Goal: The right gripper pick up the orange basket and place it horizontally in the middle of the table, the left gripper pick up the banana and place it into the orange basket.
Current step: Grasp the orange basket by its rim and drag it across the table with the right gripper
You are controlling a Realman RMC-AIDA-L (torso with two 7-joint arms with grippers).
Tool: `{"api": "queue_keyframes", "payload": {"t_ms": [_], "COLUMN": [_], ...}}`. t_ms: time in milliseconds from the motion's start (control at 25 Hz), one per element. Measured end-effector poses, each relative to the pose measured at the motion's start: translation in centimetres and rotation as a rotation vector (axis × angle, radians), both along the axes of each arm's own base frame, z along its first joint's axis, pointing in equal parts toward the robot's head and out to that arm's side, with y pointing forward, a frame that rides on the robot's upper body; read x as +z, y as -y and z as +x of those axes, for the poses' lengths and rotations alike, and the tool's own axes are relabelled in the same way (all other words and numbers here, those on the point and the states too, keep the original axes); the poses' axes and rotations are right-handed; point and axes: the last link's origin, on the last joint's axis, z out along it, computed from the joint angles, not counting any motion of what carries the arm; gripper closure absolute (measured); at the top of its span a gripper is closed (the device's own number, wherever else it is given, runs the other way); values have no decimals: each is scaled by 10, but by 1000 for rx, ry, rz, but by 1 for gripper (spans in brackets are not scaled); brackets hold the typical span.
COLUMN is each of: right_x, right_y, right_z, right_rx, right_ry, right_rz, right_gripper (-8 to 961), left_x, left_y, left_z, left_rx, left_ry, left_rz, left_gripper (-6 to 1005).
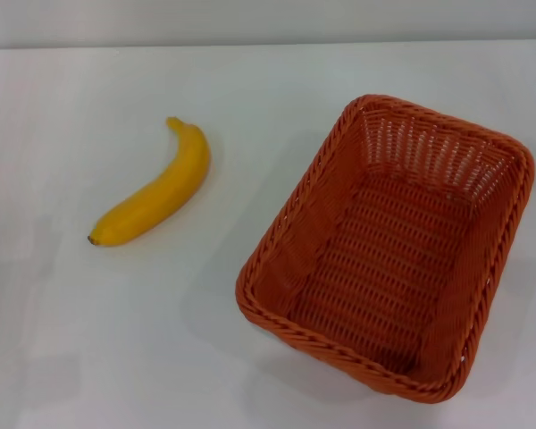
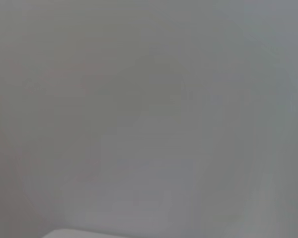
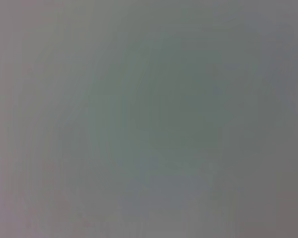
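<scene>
Plain white table (image 1: 89, 340) filling nearly the whole head view, pale grey wall (image 1: 268, 20) strip beyond its far edge, soft even light, faint shadows.

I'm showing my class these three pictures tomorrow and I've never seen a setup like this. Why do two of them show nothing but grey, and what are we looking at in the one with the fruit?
They come from a two-armed robot. The picture with the fruit is from its head camera, looking down at a white table. A yellow banana lies on the robot's left; an empty orange basket stands apart on its right, set at an angle. The grey pictures come from cameras on each wrist, which show only a plain blank surface. Neither gripper appears in any picture, so nothing is held.
</scene>
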Motion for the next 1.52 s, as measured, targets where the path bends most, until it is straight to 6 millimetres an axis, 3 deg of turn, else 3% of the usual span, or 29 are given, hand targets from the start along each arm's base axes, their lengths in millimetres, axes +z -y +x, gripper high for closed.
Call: {"api": "queue_keyframes", "payload": {"t_ms": [1160,1360,1520], "right_x": [-6,-5,-1], "right_y": [24,12,-10], "right_z": [9,-3,-23], "right_rx": [-12,58,190], "right_ry": [-25,-77,-133], "right_rz": [8,-23,-164], "right_gripper": [132,132,133], "left_x": [-7,-9,-11], "left_y": [0,1,4], "left_z": [5,4,2], "left_rx": [-22,-18,-2], "left_ry": [113,118,125], "left_rz": [-8,-20,-20], "left_gripper": [137,138,138]}}
